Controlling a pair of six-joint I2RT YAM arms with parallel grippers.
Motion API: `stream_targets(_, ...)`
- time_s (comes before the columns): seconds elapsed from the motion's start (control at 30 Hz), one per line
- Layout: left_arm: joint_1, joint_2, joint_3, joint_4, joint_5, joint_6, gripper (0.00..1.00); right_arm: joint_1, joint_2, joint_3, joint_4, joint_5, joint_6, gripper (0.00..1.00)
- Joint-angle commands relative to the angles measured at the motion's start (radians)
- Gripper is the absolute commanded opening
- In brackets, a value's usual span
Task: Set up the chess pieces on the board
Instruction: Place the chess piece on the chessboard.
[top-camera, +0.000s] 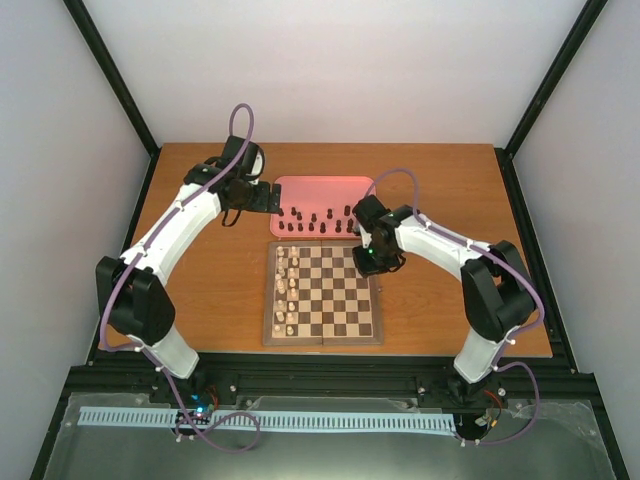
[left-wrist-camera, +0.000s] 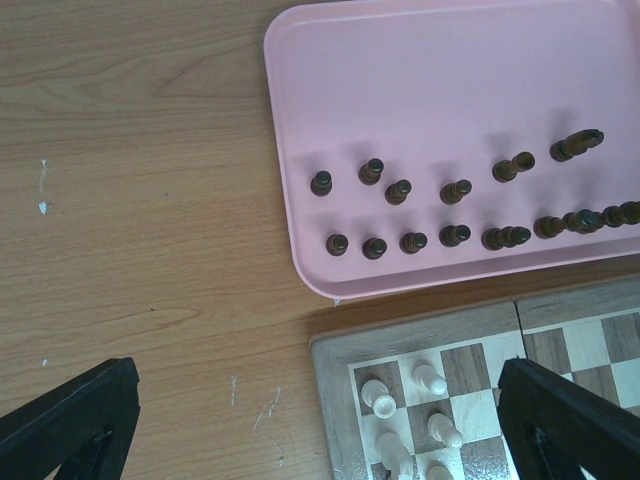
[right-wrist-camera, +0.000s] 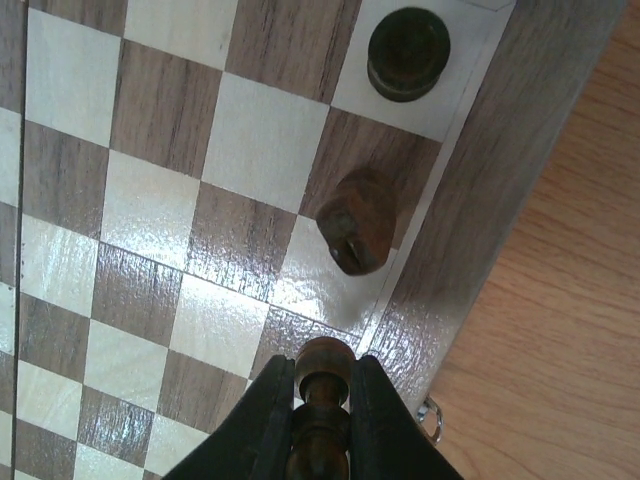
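Observation:
The wooden chessboard (top-camera: 345, 322) lies at the table's middle, with cream pieces along its left side. Several dark chess pieces (top-camera: 313, 220) stand on the pink tray (top-camera: 325, 190) behind it; the left wrist view shows them in two rows (left-wrist-camera: 455, 236). My right gripper (right-wrist-camera: 322, 375) is shut on a dark piece (right-wrist-camera: 323, 362), held just above the board's right edge column. Two more dark pieces stand on that column: a round-topped one (right-wrist-camera: 408, 52) and a knight-like one (right-wrist-camera: 358, 220). My left gripper (left-wrist-camera: 318, 415) is open and empty, above the board's far left corner and the tray's edge.
The pink tray (left-wrist-camera: 440, 80) lies just beyond the board's far edge. Bare wood table (left-wrist-camera: 140, 200) lies left of both. A small metal clasp (right-wrist-camera: 432, 420) sticks out of the board's right side. Black frame posts and white walls surround the table.

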Motion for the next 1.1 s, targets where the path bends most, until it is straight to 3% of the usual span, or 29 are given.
stream_targets(0.0,-0.007,-0.037,-0.002,0.01,-0.006,0.012,1.0,0.007,0.017,0.041,0.014,0.016,-0.009,0.03)
stream_targets(1.07,-0.007,-0.052,-0.025,0.009,-0.02,0.011,1.0,0.008,0.112,0.097,-0.001,0.015,-0.027,0.04)
